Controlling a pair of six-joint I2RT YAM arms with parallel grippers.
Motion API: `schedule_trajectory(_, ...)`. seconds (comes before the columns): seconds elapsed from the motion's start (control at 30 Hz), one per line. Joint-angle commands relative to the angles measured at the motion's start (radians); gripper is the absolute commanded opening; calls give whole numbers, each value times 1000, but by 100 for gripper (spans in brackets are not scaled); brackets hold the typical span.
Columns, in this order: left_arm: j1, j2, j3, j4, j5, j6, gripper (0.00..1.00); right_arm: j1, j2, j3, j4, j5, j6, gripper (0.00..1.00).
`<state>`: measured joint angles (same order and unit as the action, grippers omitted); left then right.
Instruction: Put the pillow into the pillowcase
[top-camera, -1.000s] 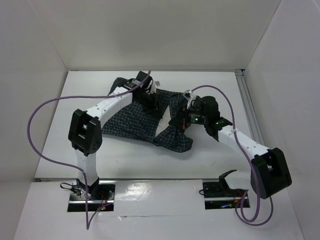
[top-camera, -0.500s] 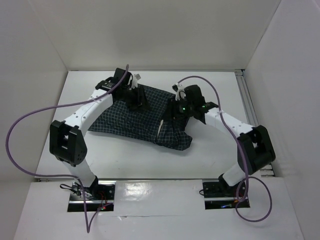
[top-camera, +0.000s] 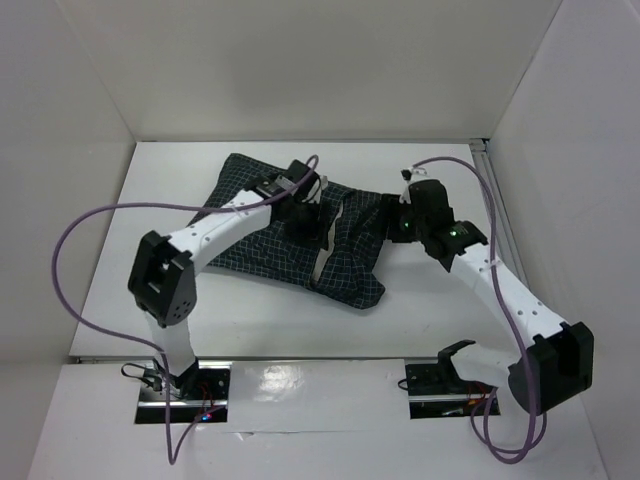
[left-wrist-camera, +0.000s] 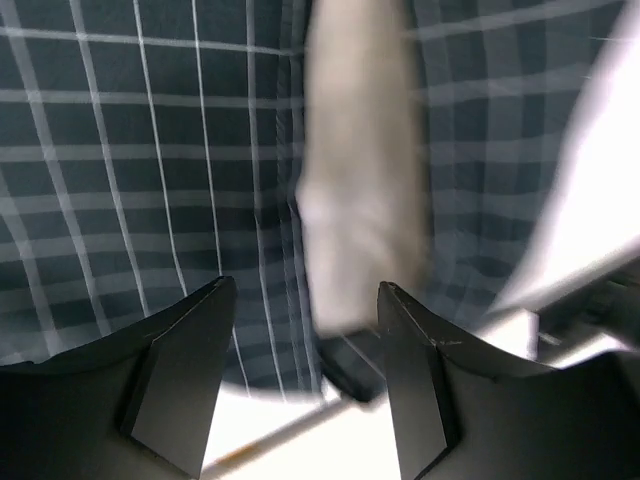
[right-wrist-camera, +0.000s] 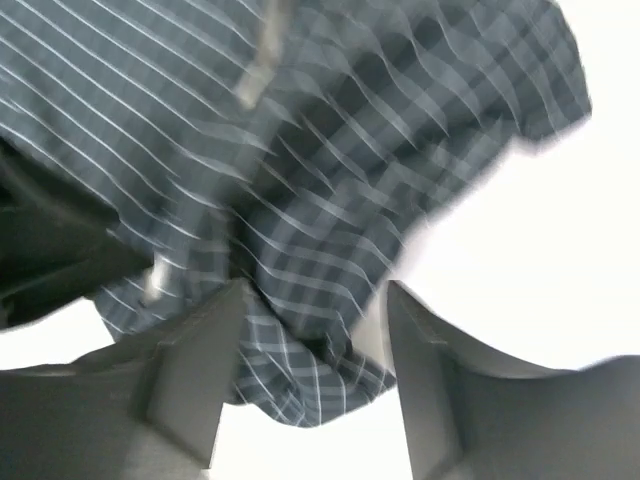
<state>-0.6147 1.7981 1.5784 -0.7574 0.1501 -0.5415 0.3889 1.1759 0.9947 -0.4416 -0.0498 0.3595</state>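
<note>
The pillowcase, dark with a fine white check, lies bulging in the middle of the table. A narrow strip of the cream pillow shows through its open side; the rest is covered. Over that opening, my left gripper is open. In the left wrist view the pillow appears between folds of the pillowcase, beyond my left gripper, which holds nothing. My right gripper is at the cloth's right end. It stands open over the pillowcase's loose edge.
White walls close in the table on three sides. A metal rail runs along the right edge. Purple cables loop off both arms. The arm bases sit at the near edge.
Both grippers have opened and let go of the cloth. The left gripper moved right over the opening, and the right gripper drew back to the right.
</note>
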Motion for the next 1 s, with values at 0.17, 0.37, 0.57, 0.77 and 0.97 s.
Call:
schedule_trajectory(0.17, -11, 222, 115, -6, -113, 45, 56, -15, -53, -262, -22, -174, 95, 89)
schedule_trajectory(0.37, 1, 161, 181, -56, -63, 23, 0, -15, 42, -437, 252, -434, 159, 85)
schedule_trajectory(0.57, 10, 50, 209, 12, 228, 8, 0, -25, 99, -449, 517, -507, 230, 0)
schedule_trajectory(0.77, 10, 165, 366, 82, 348, -72, 0, -131, 24, -361, 261, -185, 220, 0)
schedule_trajectory(0.97, 90, 175, 482, -59, 220, -25, 59, -277, -24, -372, 202, -75, 220, 0)
